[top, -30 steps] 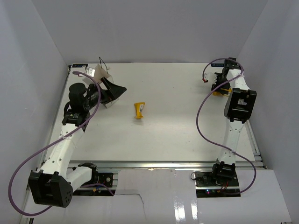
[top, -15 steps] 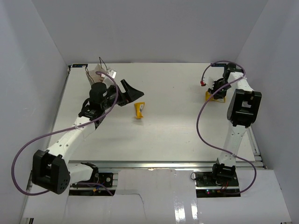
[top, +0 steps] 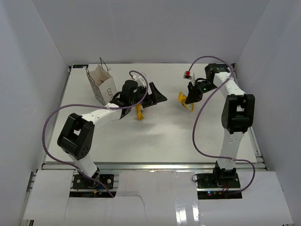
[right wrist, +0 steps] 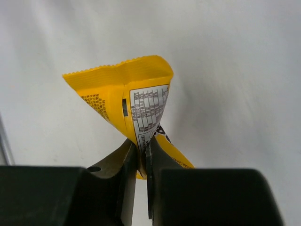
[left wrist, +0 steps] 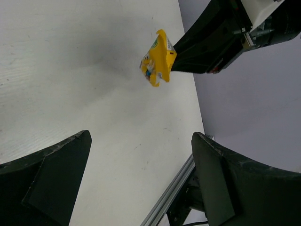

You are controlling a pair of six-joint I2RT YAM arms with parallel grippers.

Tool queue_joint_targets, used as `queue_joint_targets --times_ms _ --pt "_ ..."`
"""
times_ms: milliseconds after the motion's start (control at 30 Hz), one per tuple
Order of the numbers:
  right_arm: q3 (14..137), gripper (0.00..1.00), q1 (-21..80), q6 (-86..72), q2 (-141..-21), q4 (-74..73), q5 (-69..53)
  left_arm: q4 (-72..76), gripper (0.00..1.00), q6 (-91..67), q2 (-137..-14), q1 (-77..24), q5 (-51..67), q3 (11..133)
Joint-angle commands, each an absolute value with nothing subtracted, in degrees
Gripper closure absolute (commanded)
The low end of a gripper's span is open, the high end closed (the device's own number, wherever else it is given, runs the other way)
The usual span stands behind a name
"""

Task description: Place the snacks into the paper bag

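White paper bag (top: 106, 88) stands near the worktop's (top: 155, 141) far-left corner. Right of it, one yellow packet (top: 139, 112) lies by our left gripper (top: 157, 96), whose fingers are spread wide and empty. Further right, our right gripper (right wrist: 142, 146) pinches a second yellow packet (right wrist: 124, 92). The bag lies well to its left.

Even, bright overhead light gives soft shadows on the white bench (top: 164, 136), glare on the near glossy panel, and sharp close-up focus.
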State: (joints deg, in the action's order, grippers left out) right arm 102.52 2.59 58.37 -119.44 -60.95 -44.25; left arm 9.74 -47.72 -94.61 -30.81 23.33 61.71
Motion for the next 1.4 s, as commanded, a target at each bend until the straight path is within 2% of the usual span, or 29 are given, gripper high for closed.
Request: queue_joint_targets --times_ms 0,200,300,333,433,467,500,567,800,1033,1100,1200,1233,1367 --pt "98.7 0.87 7.5 49.8 -115.8 -59.9 -54.1 12.5 0.02 -47.1 -97.0 -32.3 25.1 65.8" --pt "94.6 0.86 13.7 41.8 -112.9 -51.8 -56.4 12.5 0.04 -47.2 -100.1 -32.9 25.7 67.6" --pt "94.9 0.86 14.8 38.5 -113.0 -49.6 -57.2 12.4 0.16 -47.5 -100.5 -32.9 26.8 67.2" --pt "95.3 0.86 14.9 38.1 -113.4 -49.5 -57.3 12.5 0.23 -47.5 -100.6 -32.9 27.5 67.1" --pt "96.6 0.86 15.0 37.0 -113.8 -49.3 -57.7 12.3 0.33 -47.8 -100.9 -32.9 28.5 66.5" --pt "96.9 0.86 15.0 36.7 -113.8 -49.1 -57.8 12.4 0.42 -47.9 -101.1 -32.9 29.0 66.3" --pt "97.0 0.86 15.0 36.6 -113.8 -49.0 -58.0 12.4 0.47 -48.1 -101.2 -32.9 29.2 66.2" --pt "97.0 0.85 15.1 36.6 -113.6 -49.1 -58.7 12.3 0.51 -48.4 -101.3 -32.9 29.3 65.9" --pt "95.1 0.84 17.0 38.0 -111.0 -49.0 -59.6 11.6 0.55 -48.3 -102.2 -32.9 28.9 67.6" --pt "92.2 0.80 18.1 38.7 -109.4 -48.0 -60.5 10.6 0.85 -47.6 -101.8 -32.9 29.4 67.6" --pt "91.8 0.78 18.1 38.8 -109.4 -48.0 -60.5 10.4 0.89 -47.3 -101.1 -32.8 29.4 67.4" --pt "91.5 0.71 18.1 38.8 -109.3 -48.1 -60.6 9.9 1.00 -46.7 -100.0 -32.7 28.9 67.0" --pt "91.6 0.68 18.1 38.7 -109.4 -48.1 -60.6 9.6 1.00 -46.2 -99.7 -32.7 28.7 67.0" --pt "91.4 0.47 18.0 38.6 -109.2 -48.1 -60.0 7.0 1.00 -44.1 -97.9 -32.3 27.2 67.5"
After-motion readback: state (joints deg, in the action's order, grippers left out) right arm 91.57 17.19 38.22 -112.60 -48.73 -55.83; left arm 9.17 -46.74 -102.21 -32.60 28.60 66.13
